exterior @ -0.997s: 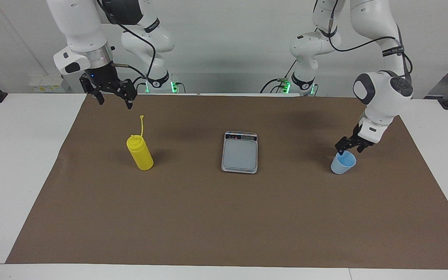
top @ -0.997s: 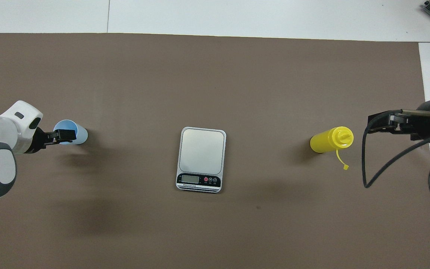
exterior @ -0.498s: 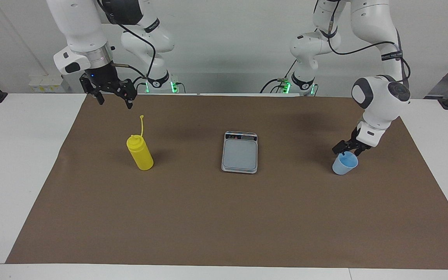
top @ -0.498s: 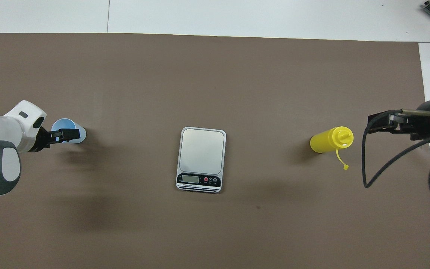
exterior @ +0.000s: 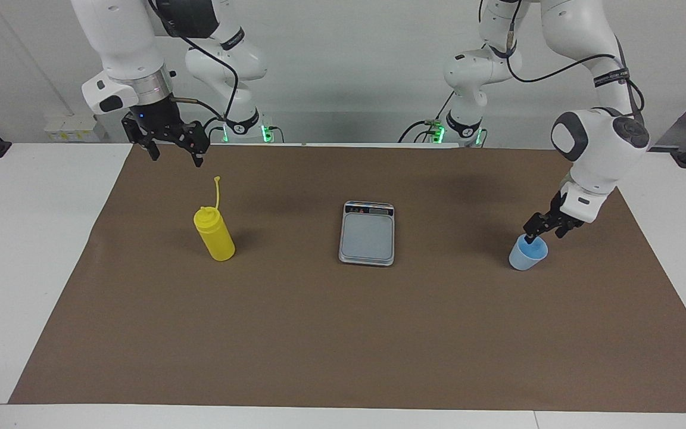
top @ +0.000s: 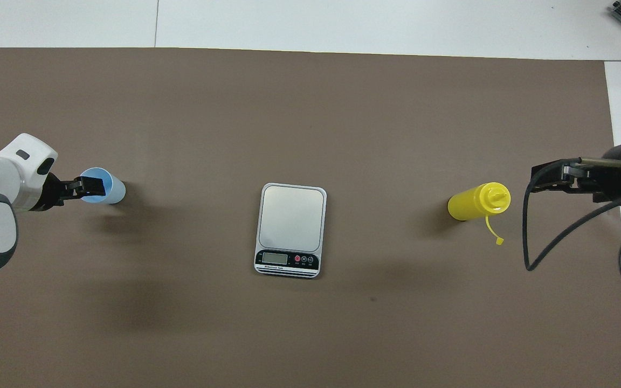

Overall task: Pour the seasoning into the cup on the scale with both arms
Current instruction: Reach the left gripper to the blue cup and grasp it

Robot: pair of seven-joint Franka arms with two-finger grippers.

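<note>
Since a moment ago the left gripper [exterior: 540,234] has shifted at the cup [exterior: 527,253], fingers spread astride its rim. Right gripper [exterior: 175,152] waits wide open over the mat [exterior: 343,333] near the bottle [exterior: 214,233]; the scale [exterior: 367,233] sits between.

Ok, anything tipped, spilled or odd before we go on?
Nothing spilled. The yellow plastic squeeze bottle stands uncapped, its strap sticking up. The light blue plastic cup sits off the flat silver-grey scale.
</note>
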